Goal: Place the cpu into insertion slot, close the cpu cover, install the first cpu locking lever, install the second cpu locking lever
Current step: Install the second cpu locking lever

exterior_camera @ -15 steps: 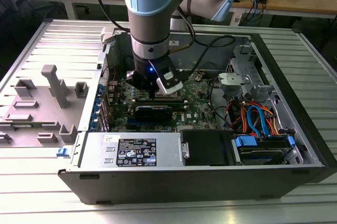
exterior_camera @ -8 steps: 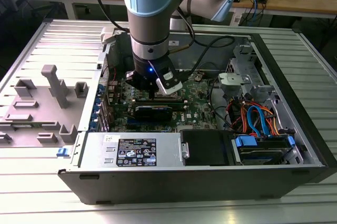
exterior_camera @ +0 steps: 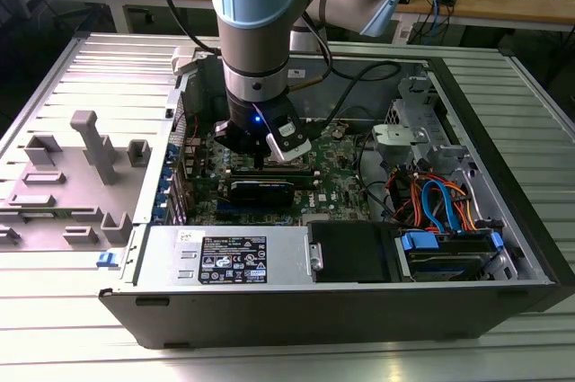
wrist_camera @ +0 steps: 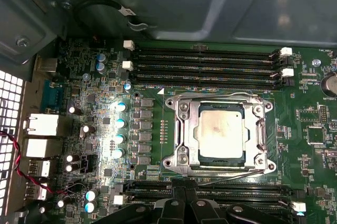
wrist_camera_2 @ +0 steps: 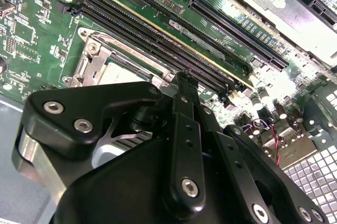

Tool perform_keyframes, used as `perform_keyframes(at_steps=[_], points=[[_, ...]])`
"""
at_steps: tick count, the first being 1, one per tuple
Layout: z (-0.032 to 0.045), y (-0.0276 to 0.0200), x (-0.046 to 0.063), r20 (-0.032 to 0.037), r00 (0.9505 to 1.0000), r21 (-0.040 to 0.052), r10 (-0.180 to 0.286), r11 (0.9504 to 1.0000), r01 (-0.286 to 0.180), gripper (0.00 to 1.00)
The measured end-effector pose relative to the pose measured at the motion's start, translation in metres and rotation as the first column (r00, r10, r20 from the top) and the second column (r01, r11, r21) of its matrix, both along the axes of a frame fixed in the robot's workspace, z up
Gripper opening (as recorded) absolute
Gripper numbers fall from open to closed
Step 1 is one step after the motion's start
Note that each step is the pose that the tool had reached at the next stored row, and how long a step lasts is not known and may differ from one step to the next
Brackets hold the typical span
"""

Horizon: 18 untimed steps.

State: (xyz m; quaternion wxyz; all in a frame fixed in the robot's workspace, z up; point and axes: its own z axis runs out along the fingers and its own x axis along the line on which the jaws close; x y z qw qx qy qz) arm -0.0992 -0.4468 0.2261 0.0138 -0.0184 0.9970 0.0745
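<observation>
An open computer case (exterior_camera: pixel 503 220) lies on a metal table, with a robot arm reaching down over the green circuit board (wrist_camera: pixel 310 108) inside. In the first wrist view, the cpu (wrist_camera: pixel 221 132) sits flat in the insertion slot (wrist_camera: pixel 181 134), its dull silver top showing through the window of the cpu cover (wrist_camera: pixel 196 109), which lies down over it. Thin wire locking levers (wrist_camera: pixel 263 129) run along the sides of the slot; whether they are hooked under their catches cannot be made out. The gripper (wrist_camera: pixel 181 203) hangs just beside the slot, over the black memory slots (wrist_camera: pixel 210 60) that flank it. Its claw is pressed together. In the second wrist view the slot's silvery corner (wrist_camera_2: pixel 97 63) peeks out past the gripper's black body. To do the lever work well, it seems wise to press on the lever's free end only, keeping clear of the chip and the memory slots.
</observation>
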Motion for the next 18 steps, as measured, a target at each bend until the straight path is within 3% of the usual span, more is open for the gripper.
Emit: perform_keyframes(at_steps=[13, 18], points=[[-0.0003, 0.0001, -0.0012, -0.0003, 1.0, 0.0001, 0.0, 1.0, 0.0, 0.11], [-0.0045, 0.0002, -0.0012, -0.002, 1.0, 0.0012, 0.0, 1.0, 0.0, 0.11]])
